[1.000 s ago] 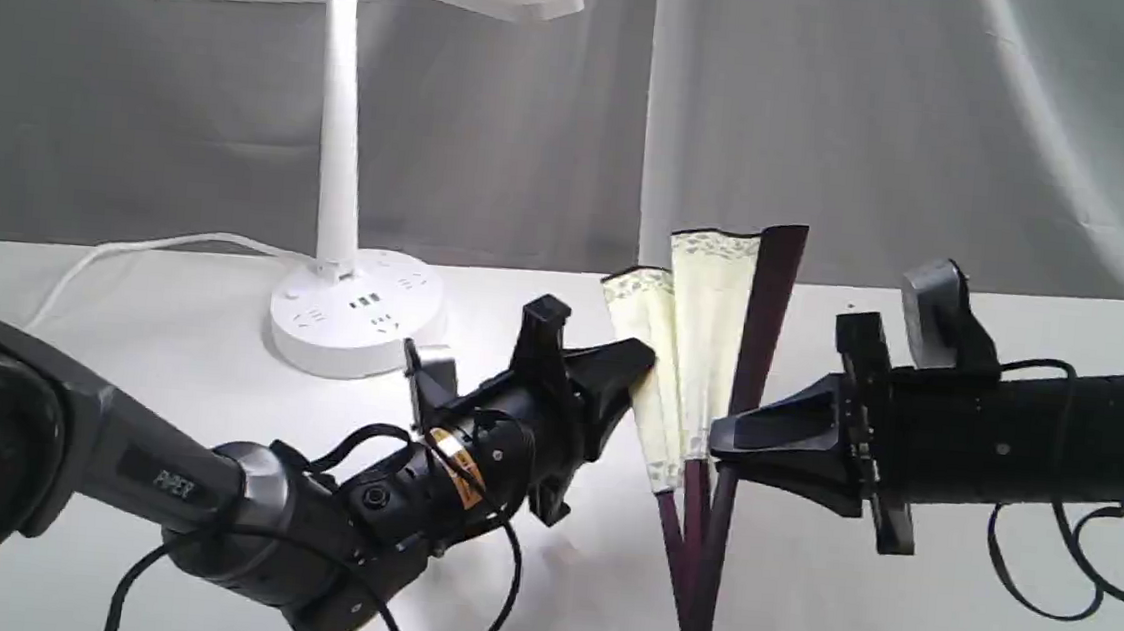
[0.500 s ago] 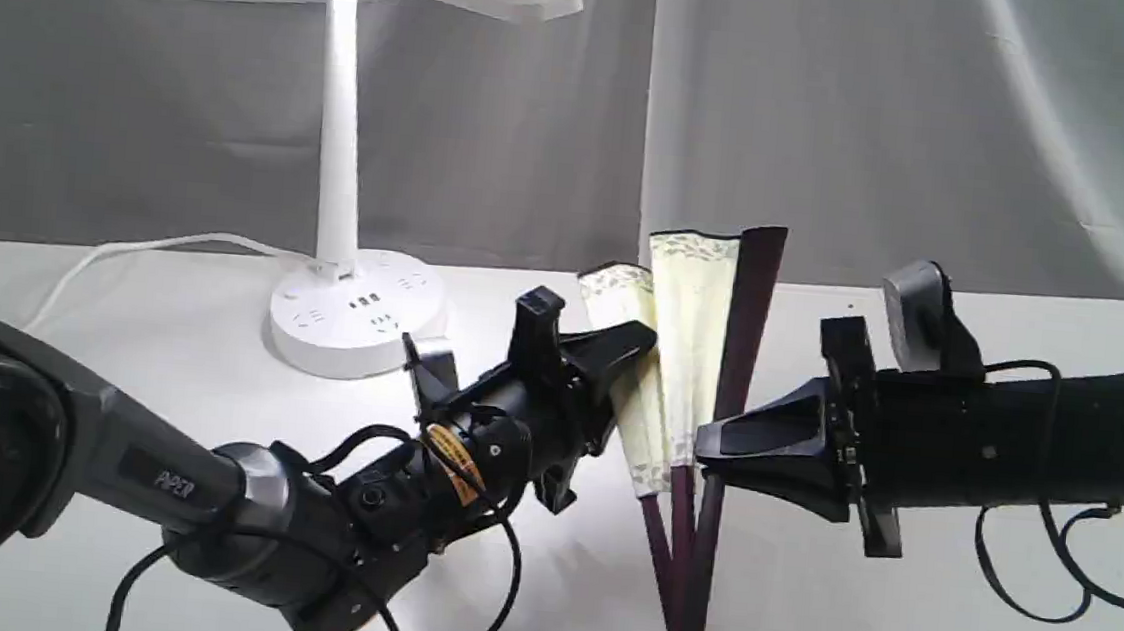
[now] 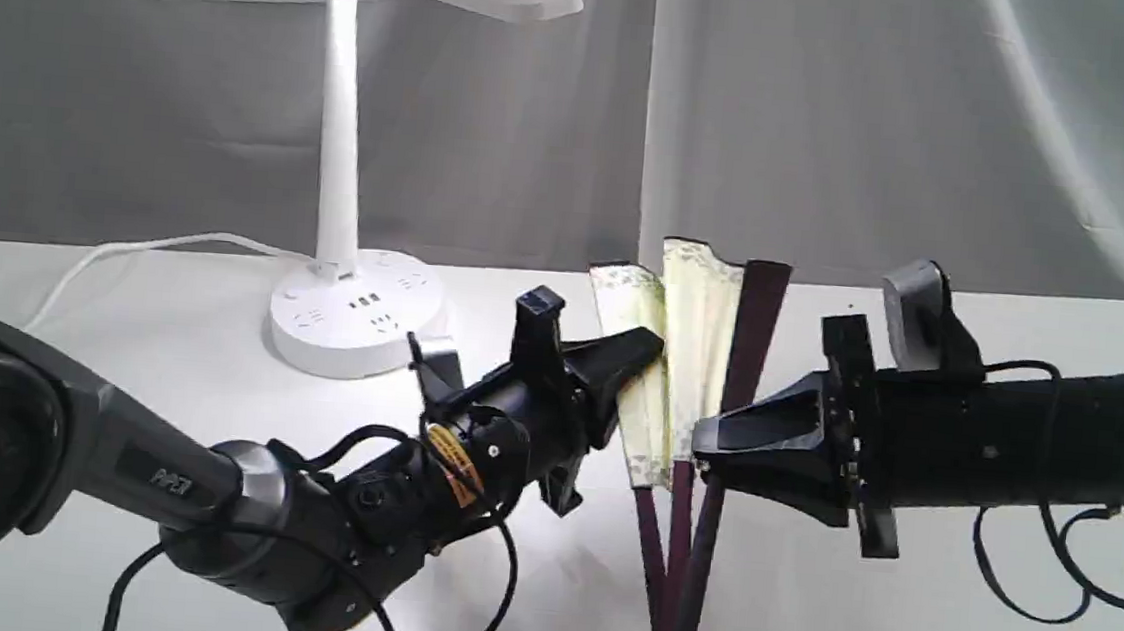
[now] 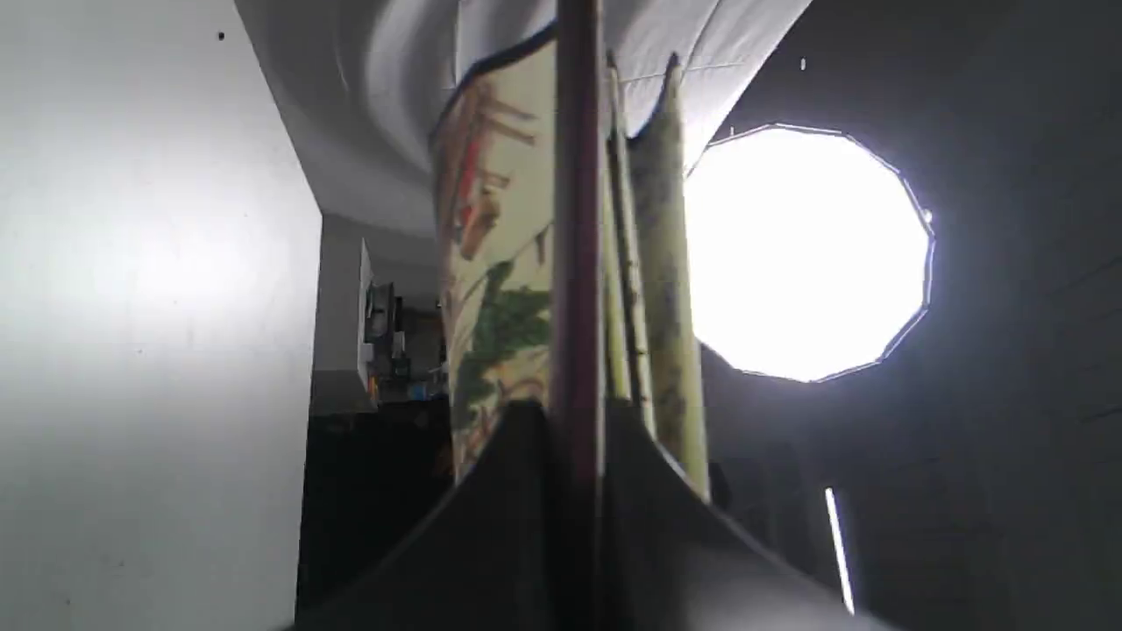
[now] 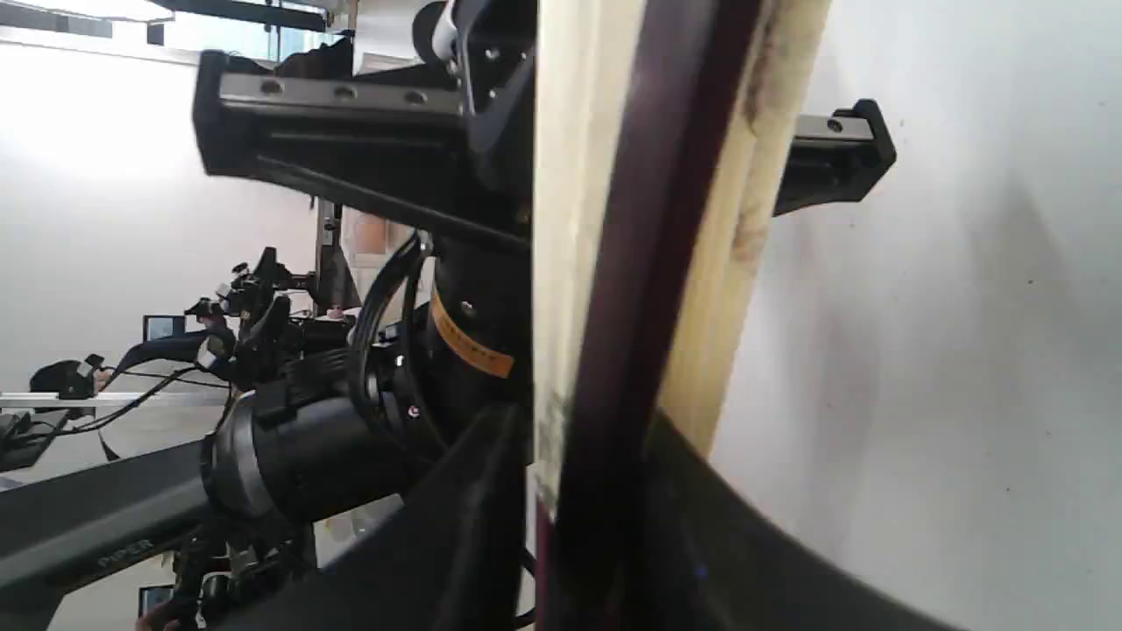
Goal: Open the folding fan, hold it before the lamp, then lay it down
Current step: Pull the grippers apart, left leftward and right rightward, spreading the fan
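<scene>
The folding fan [image 3: 698, 306] stands upright and only slightly spread between my two grippers, cream pleats and maroon ribs showing, its pivot below the picture's edge. My left gripper [image 3: 650, 348] is shut on the fan's left side; the left wrist view shows its fingers [image 4: 491, 491] pinching a maroon rib of the fan [image 4: 495, 263]. My right gripper [image 3: 702, 452] has a jaw on each side of the fan's right maroon guard [image 5: 640, 219]; whether its fingers [image 5: 465, 526] press it is unclear. The white lamp [image 3: 340, 138] stands at the back left, apart from the fan.
The lamp's round base [image 3: 356, 324] and white cord [image 3: 146, 245] lie on the white table [image 3: 899, 623] behind my left arm. Grey curtains hang behind. A bright studio light [image 4: 806, 254] shows in the left wrist view. Cables dangle under both arms.
The fan has sunk a little and its pleats have drawn closer together. My left gripper has closed on the fan's left side. The right arm shifted slightly left.
</scene>
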Available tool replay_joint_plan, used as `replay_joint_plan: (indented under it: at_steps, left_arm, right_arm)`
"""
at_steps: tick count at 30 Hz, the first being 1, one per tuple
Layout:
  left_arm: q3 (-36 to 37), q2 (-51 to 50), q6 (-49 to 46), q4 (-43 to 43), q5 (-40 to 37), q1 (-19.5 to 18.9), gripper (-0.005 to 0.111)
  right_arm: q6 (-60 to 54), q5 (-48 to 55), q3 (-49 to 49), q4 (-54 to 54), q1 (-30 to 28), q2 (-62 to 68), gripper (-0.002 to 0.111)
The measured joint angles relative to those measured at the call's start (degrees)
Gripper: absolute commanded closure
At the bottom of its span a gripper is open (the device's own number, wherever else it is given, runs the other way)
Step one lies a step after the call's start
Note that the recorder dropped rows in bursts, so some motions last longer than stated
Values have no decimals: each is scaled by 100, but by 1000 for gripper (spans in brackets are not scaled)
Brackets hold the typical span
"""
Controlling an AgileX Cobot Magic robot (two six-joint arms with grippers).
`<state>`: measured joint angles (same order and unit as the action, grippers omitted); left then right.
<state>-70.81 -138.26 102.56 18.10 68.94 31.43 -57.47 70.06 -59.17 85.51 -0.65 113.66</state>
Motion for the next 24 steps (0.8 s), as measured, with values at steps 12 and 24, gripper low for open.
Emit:
replay_joint_plan:
  at_steps: [12,24]
  left_arm:
    - [0,0,635,691,9,-205,107]
    - [0,0,798,690,9,-205,107]
  right_arm:
    - [-11,-42,0,366,0,0,70]
    - [-32,-943,3,1151,0,0,73]
